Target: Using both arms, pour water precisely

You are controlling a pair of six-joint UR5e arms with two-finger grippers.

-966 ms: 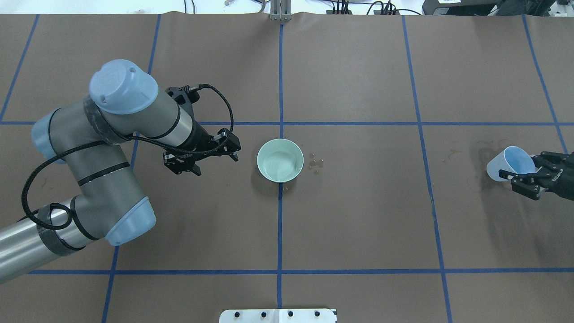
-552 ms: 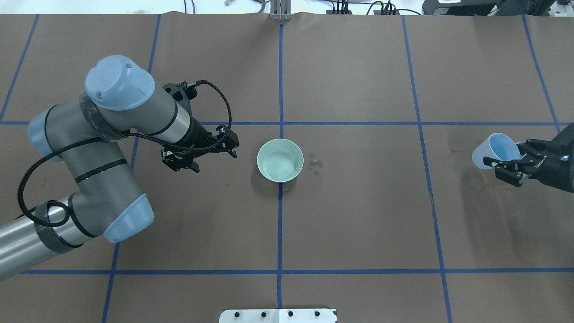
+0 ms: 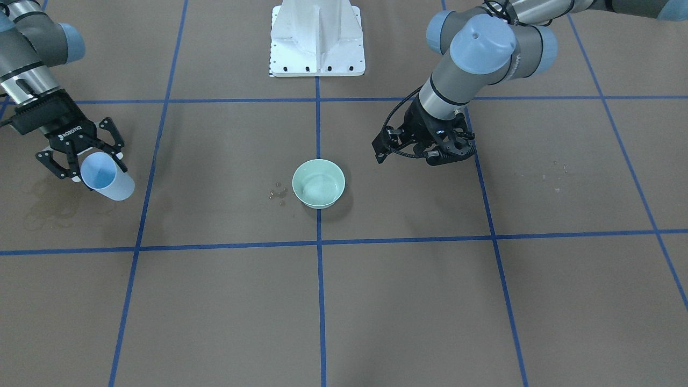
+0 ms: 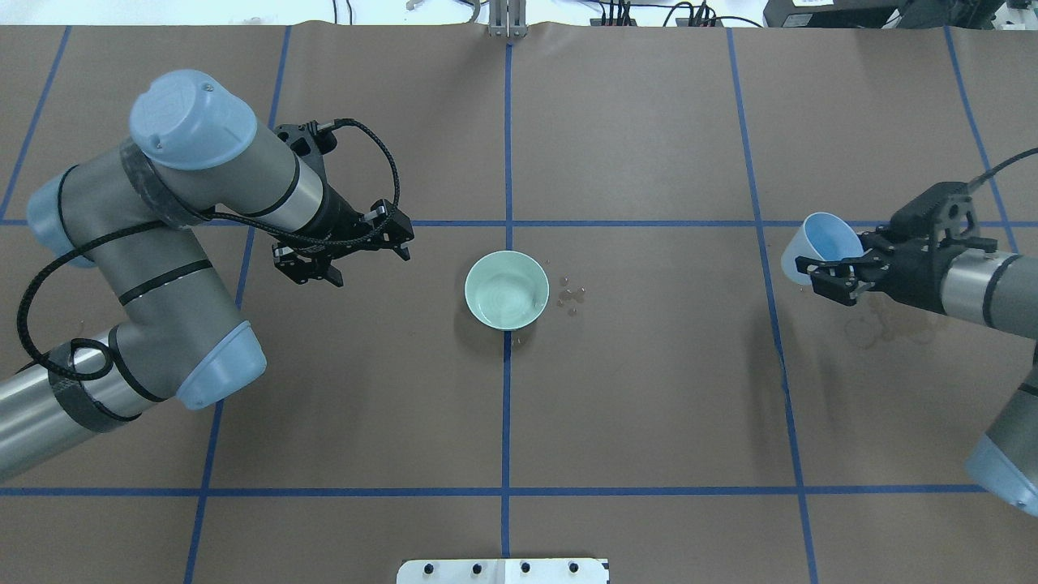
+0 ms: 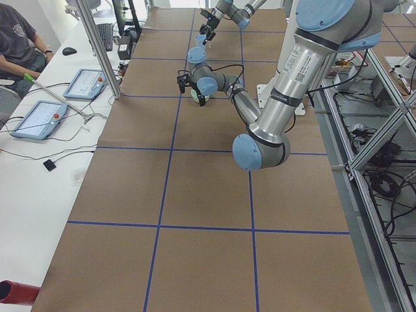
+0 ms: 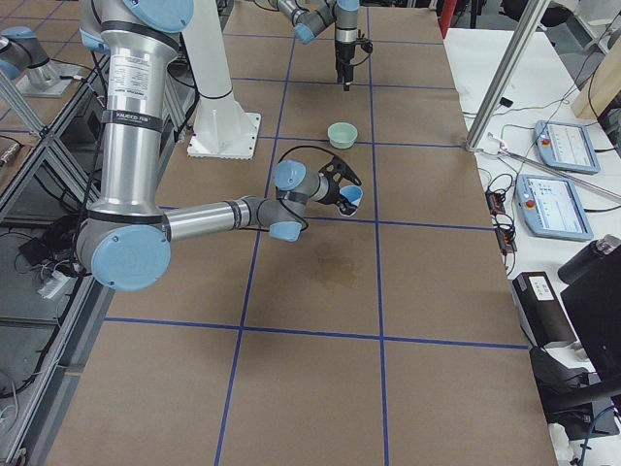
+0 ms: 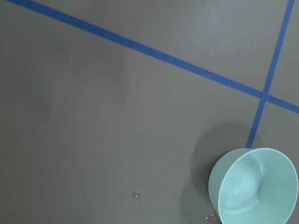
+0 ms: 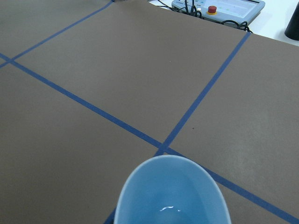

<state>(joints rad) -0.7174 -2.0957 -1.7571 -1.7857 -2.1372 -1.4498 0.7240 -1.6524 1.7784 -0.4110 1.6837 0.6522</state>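
Pour not yet begun
The right arm (image 4: pixel 965 284) is pinching the cup (image 4: pixel 819 242) of water (image 8: pixel 168 208) in its jaws, well right of the bowl (image 4: pixel 507 289); the left arm (image 4: pixel 162 268) is hovering, jaws spread.

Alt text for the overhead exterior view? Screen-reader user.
Overhead view of a brown, blue-gridded table: the right gripper, on the right, grips a pale blue cup, well away from a pale green bowl at the centre. The left gripper hangs open and empty left of the bowl; a few droplets lie just right of it.
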